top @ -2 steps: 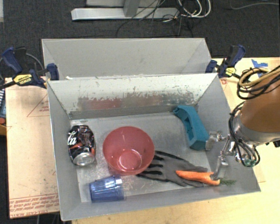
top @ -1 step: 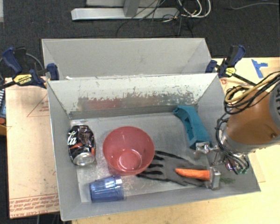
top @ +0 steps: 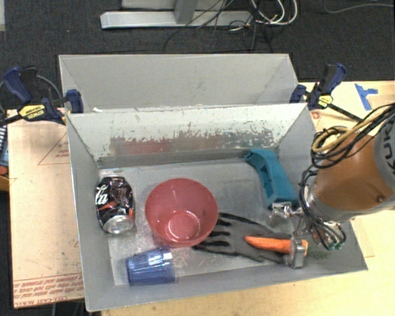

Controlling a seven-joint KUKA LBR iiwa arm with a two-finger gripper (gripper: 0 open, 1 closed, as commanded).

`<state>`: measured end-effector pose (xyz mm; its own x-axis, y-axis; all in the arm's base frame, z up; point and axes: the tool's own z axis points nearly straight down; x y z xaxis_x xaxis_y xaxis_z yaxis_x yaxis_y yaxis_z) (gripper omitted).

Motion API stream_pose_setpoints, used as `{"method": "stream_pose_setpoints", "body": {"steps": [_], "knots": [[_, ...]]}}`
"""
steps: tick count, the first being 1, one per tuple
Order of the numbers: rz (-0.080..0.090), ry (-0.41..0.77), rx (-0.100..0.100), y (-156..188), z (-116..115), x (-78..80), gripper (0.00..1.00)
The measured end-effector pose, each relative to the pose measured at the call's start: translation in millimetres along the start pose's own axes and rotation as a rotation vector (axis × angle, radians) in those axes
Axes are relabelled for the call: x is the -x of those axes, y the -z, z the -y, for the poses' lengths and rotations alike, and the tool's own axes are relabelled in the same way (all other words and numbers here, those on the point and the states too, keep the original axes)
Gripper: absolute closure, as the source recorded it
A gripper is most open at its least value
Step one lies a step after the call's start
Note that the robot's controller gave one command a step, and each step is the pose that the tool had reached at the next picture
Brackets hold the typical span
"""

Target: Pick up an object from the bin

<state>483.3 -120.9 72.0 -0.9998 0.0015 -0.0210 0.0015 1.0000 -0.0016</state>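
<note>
Near the right end of the grey metal bin, a black and grey work glove lies flat on the floor, with a separate orange object on top of it. Its long axis runs left to right: the splayed fingers point left, up against the round pink plastic bowl, and the orange object lying over it trails right and slightly nearer. The gripper stands with its fingers spread, one on the far side and one on the near side of the orange object's right end, not yet pinching it. The glove looks light and soft. The smooth, narrow orange object may slip or swing, so a hold across it closer to the glove's fingers seems steadier.
</note>
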Motion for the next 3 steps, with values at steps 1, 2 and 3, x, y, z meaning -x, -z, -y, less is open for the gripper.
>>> {"method": "stream_pose_setpoints", "body": {"steps": [1, 2, 3], "knots": [[-0.026, 0.016, 0.007, 4.2, 10.8, 7.5, 1.00], [-0.026, 0.016, 0.007, 4.2, 10.8, 7.5, 1.00], [-0.026, 0.017, 0.007, 5.8, 10.5, 7.4, 1.00]]}}
